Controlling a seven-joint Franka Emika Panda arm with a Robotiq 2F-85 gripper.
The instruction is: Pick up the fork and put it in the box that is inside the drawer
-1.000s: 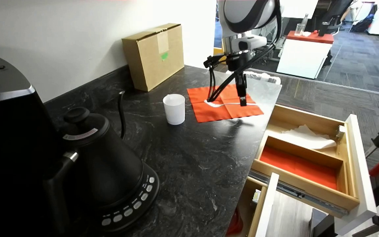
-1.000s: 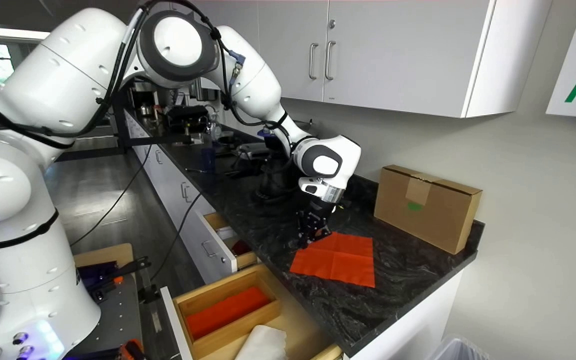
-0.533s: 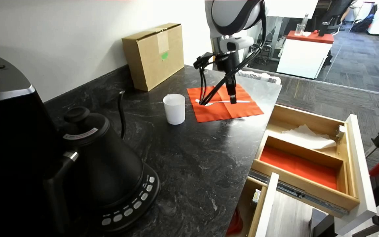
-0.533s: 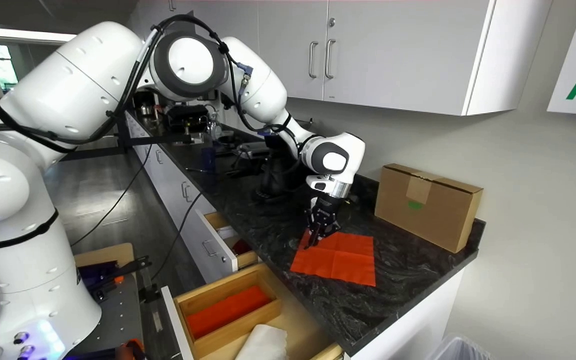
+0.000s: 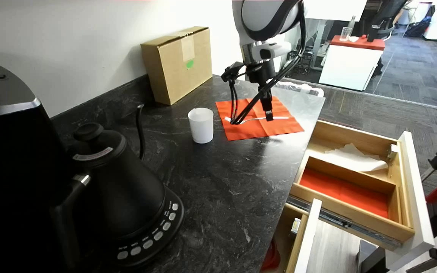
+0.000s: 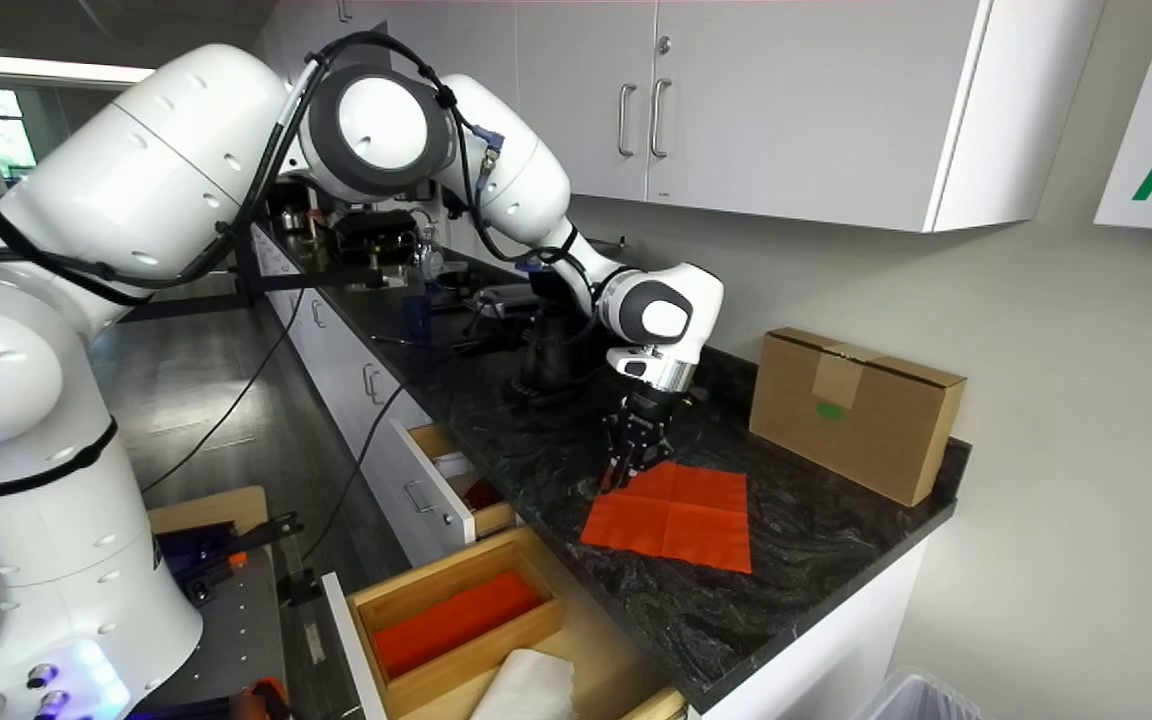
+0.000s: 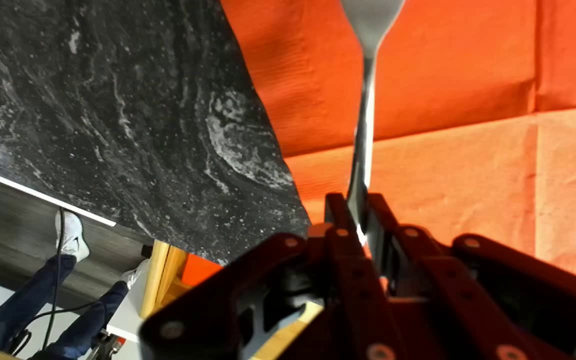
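Observation:
My gripper (image 7: 357, 200) is shut on the fork (image 7: 367, 107), gripping its slim metal handle. The fork's head points away from the fingers, up to the top edge of the wrist view. Over the orange cloth (image 5: 241, 131), the fork (image 5: 281, 117) lies roughly level in an exterior view, its head partly behind cables; its exact height is unclear. In an exterior view my gripper (image 6: 619, 485) hangs at the cloth's corner, and the fork cannot be made out. The drawer (image 5: 417, 182) is pulled out below the counter. Inside it sits the box (image 6: 476, 648), red-bottomed and wooden-walled.
A white cup (image 5: 201, 127) stands beside the cloth. The cardboard box (image 5: 186, 66) is against the wall. Nearer are a black kettle (image 5: 116, 189) and a lower drawer (image 5: 309, 239), partly out. White paper (image 6: 526, 685) lies beside the red-bottomed box. The counter edge (image 6: 626, 640) overhangs the drawer.
My gripper and the fork have shifted together, toward the white cup in an exterior view, mostly in the first half second. The grip has stayed the same. Drawers and cloth have not moved.

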